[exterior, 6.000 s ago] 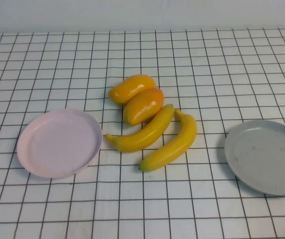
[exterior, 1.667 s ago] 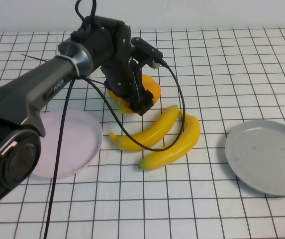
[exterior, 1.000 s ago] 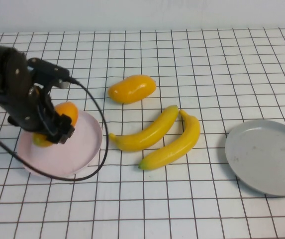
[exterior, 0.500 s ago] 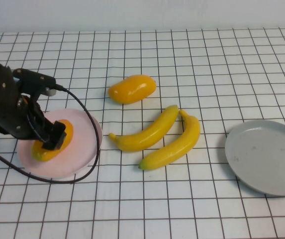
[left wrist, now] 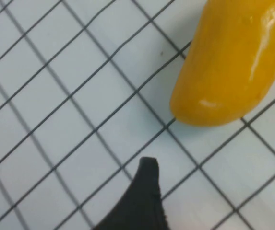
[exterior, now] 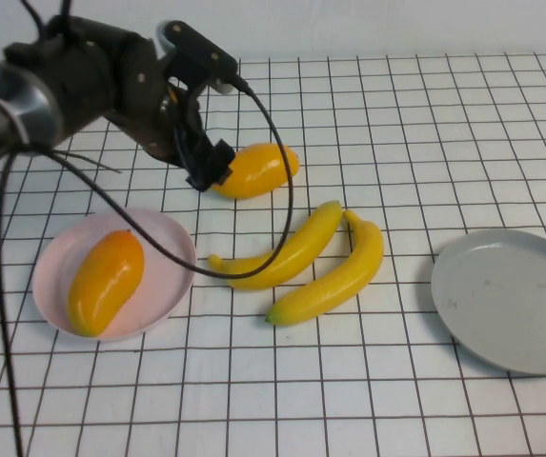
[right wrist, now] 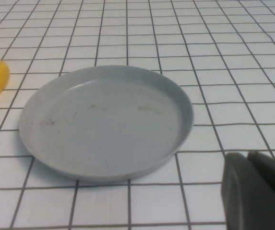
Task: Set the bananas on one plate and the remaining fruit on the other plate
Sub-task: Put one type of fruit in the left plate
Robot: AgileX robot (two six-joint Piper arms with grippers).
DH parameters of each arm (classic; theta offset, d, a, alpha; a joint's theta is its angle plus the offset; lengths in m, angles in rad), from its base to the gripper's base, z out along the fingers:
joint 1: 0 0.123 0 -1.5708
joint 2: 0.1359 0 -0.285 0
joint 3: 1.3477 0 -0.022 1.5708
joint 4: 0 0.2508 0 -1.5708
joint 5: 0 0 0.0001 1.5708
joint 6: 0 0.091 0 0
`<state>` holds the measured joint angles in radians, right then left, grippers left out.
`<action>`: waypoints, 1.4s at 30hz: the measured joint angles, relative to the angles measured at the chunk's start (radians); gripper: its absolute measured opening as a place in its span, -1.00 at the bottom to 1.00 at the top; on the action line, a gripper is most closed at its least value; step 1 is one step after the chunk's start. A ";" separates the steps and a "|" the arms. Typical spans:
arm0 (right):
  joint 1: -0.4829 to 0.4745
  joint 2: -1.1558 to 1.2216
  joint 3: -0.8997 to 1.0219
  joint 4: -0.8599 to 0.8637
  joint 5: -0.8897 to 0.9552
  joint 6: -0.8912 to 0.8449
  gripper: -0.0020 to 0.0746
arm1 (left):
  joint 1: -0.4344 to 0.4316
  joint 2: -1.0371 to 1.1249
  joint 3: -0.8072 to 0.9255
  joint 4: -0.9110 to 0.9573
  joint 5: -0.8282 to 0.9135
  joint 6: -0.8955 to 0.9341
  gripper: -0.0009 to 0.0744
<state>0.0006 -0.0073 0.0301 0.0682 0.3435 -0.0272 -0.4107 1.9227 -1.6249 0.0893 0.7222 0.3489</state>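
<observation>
Pink plate (exterior: 163, 286) holds one mango (exterior: 106, 282); grey plate (exterior: 511, 300) holds nothing; left gripper (exterior: 208, 169) hovers.

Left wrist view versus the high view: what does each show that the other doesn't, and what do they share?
Only the left wrist view: a close look at the grid cloth beside the loose mango, with one dark finger short of it.

Only the high view: the left gripper beside that mango, the pink plate holding the other mango, two bananas on the cloth, and the grey plate bare. The right gripper appears only in its own wrist view, near the grey plate.

Both: the loose mango.
</observation>
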 joint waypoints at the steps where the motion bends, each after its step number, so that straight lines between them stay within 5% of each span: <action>1: 0.000 0.000 0.000 0.000 0.000 0.000 -0.99 | -0.007 0.041 -0.036 -0.010 0.002 0.021 0.79; 10: 0.000 0.000 0.000 0.000 0.000 0.000 -0.99 | -0.036 0.290 -0.264 -0.073 0.025 0.171 0.79; 18: 0.000 0.000 0.000 0.000 0.000 0.000 -0.99 | -0.036 0.352 -0.284 -0.075 -0.013 0.181 0.78; 24: 0.000 0.000 0.000 0.000 0.000 0.000 -0.99 | -0.036 0.354 -0.286 -0.080 -0.018 0.172 0.36; 32: 0.000 0.000 0.000 0.000 0.000 0.000 -0.99 | -0.058 0.245 -0.286 0.019 0.091 0.034 0.37; 36: 0.000 0.000 0.000 0.000 0.000 0.000 -0.99 | -0.065 0.097 -0.196 0.073 0.140 -0.127 0.37; 42: 0.000 0.000 0.000 0.000 0.000 0.000 -0.99 | -0.042 -0.153 0.222 0.063 0.012 -0.203 0.37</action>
<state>0.0006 -0.0073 0.0301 0.0682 0.3435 -0.0272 -0.4523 1.7698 -1.4028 0.1524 0.7338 0.1456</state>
